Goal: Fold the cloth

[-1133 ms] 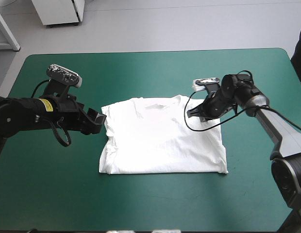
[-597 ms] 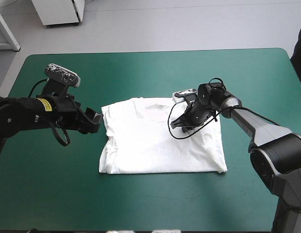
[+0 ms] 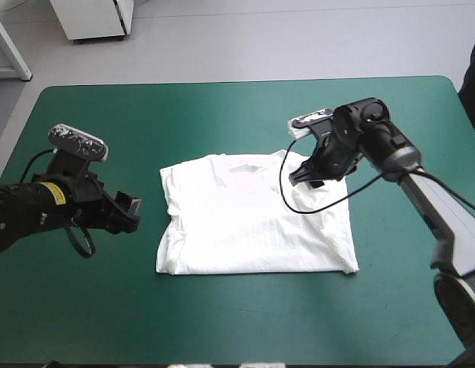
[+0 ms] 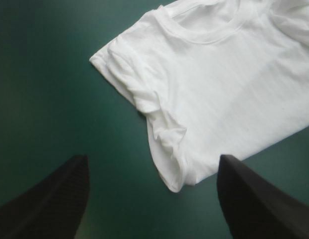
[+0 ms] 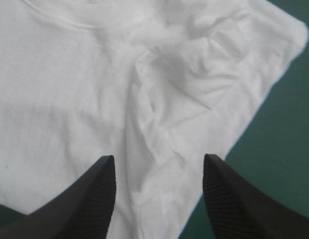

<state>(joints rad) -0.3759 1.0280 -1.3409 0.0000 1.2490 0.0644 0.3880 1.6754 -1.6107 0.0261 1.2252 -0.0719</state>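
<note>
The T-shirt [image 3: 253, 222] lies spread in the middle of the teal-green table cover [image 3: 222, 107], with its sleeves folded in and its collar toward 12 o'clock. The left gripper [image 3: 130, 212] sits at the shirt's 9 o'clock, off the fabric over bare cover, with its fingers spread wide and holding nothing. The right gripper [image 3: 305, 175] is over the shirt's 1 o'clock corner, where the cloth's rumpled. Its fingers are wide too, nothing pinched. It's not touching the fabric.
</note>
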